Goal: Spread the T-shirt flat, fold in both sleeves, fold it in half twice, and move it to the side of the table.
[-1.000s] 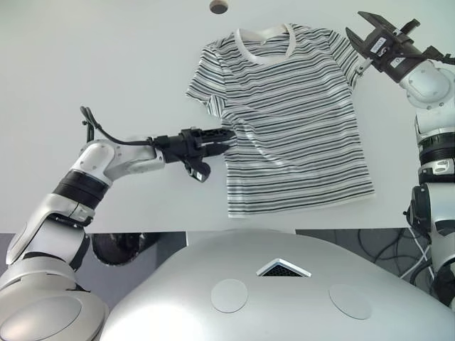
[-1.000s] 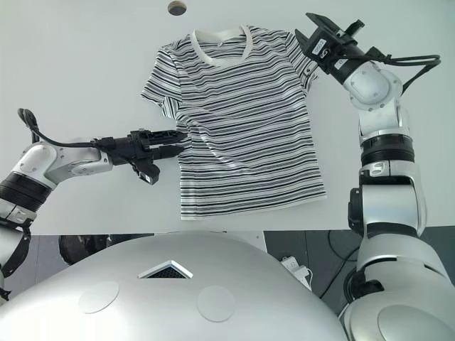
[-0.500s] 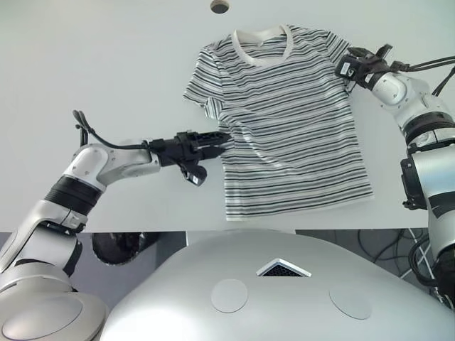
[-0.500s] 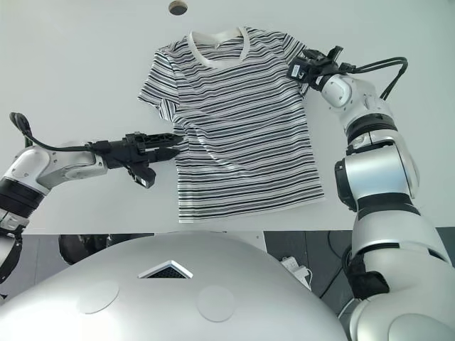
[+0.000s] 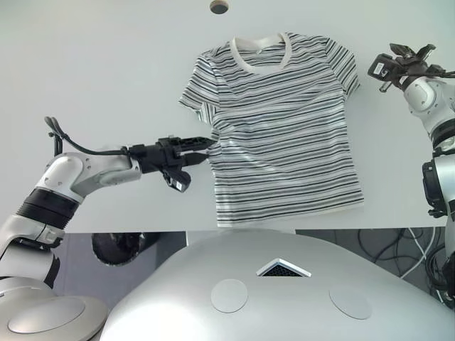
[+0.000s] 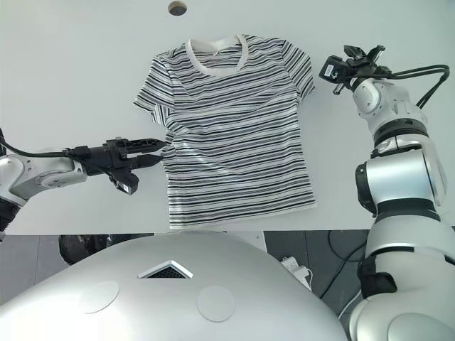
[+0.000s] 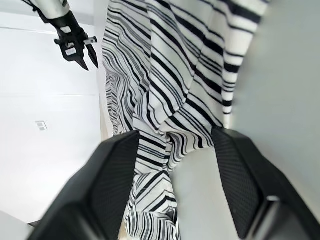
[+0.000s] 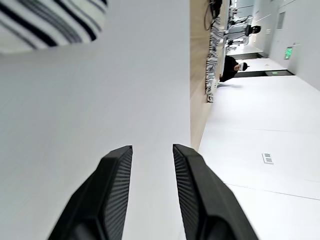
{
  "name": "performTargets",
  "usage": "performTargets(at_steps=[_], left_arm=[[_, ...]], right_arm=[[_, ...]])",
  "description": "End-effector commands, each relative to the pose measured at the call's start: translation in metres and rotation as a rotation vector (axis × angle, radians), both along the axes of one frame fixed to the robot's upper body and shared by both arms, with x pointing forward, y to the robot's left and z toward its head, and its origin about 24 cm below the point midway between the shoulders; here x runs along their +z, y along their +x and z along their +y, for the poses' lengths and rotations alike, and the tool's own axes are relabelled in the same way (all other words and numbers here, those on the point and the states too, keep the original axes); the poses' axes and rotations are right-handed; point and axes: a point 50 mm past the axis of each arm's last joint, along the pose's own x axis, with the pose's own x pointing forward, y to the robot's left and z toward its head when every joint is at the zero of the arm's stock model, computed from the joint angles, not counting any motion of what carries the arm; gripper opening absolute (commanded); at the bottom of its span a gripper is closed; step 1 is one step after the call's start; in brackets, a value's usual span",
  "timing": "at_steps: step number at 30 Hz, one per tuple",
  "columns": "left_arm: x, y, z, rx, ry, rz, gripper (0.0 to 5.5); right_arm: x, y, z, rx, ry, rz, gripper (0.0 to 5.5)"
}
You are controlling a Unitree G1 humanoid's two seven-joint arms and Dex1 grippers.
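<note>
The black-and-white striped T-shirt (image 5: 281,135) lies front up and mostly flat on the white table (image 5: 106,71), collar at the far side and both sleeves spread. My left gripper (image 5: 206,145) lies low at the shirt's left side edge, below the left sleeve. In the left wrist view the striped cloth (image 7: 170,100) runs wrinkled between its fingers (image 7: 120,170), and the gripper is open at that edge. My right gripper (image 5: 405,53) hovers over bare table just right of the right sleeve (image 5: 346,64), open by a narrow gap with nothing in it (image 8: 152,147).
A small round hole (image 5: 218,7) sits in the table beyond the collar. The table's front edge (image 5: 106,231) runs close below the shirt's hem. Bare tabletop stretches to the left of the shirt. Cables (image 5: 384,249) lie on the floor below the edge.
My left gripper moved left and nearer, and the shirt's left edge and hem came with it. The right gripper went to the right sleeve, then drew back right off the cloth.
</note>
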Motion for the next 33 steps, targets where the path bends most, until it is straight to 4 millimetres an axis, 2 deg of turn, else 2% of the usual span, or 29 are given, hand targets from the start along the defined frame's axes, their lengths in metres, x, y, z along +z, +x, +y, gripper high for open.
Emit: performTargets(at_steps=[1, 3, 5, 7, 8, 10, 13, 15, 17, 20, 23, 26, 29, 31, 33], left_arm=[[-0.023, -0.005, 0.025, 0.071, 0.184, 0.112, 2.68], [-0.016, -0.002, 0.02, 0.106, 0.112, 0.138, 2.68], [0.007, 0.004, 0.002, 0.157, -0.091, 0.188, 2.68], [0.042, 0.011, -0.012, 0.187, -0.33, 0.22, 2.68], [0.056, 0.014, -0.015, 0.197, -0.424, 0.228, 2.68], [0.078, 0.015, -0.016, 0.199, -0.558, 0.253, 2.68], [0.095, 0.008, -0.018, 0.153, -0.634, 0.325, 2.68], [0.109, 0.019, -0.019, 0.162, -0.72, 0.316, 2.68], [0.105, 0.046, -0.018, 0.266, -0.685, 0.127, 2.68], [0.078, 0.076, -0.026, 0.345, -0.473, -0.098, 2.68], [0.059, 0.088, -0.037, 0.323, -0.367, -0.187, 2.68], [0.045, 0.103, -0.056, 0.287, -0.327, -0.24, 2.68], [0.028, 0.107, -0.073, 0.217, -0.275, -0.255, 2.68], [0.018, 0.108, -0.073, 0.184, -0.213, -0.254, 2.68], [0.009, 0.113, -0.064, 0.188, -0.134, -0.256, 2.68]], right_arm=[[0.0, -0.001, 0.002, 0.027, 0.009, -0.026, 1.51], [0.008, 0.001, 0.004, 0.029, 0.097, -0.08, 1.51], [0.023, 0.002, 0.006, 0.033, 0.319, -0.203, 1.51], [0.039, -0.007, 0.007, 0.07, 0.636, -0.333, 1.51], [0.044, -0.016, 0.009, 0.118, 0.753, -0.372, 1.51], [0.051, -0.045, 0.026, 0.299, 0.905, -0.353, 1.51], [0.058, -0.088, 0.059, 0.518, 0.957, -0.181, 1.51], [0.054, -0.115, 0.075, 0.622, 0.935, -0.005, 1.51], [0.044, -0.139, 0.079, 0.662, 0.89, 0.187, 1.51], [0.032, -0.16, 0.07, 0.625, 0.847, 0.393, 1.51], [0.029, -0.175, 0.062, 0.604, 0.823, 0.538, 1.51], [0.027, -0.19, 0.062, 0.616, 0.802, 0.67, 1.51], [0.02, -0.192, 0.064, 0.605, 0.747, 0.759, 1.51], [0.011, -0.194, 0.064, 0.59, 0.706, 0.816, 1.51], [0.002, -0.197, 0.066, 0.582, 0.659, 0.889, 1.51]])
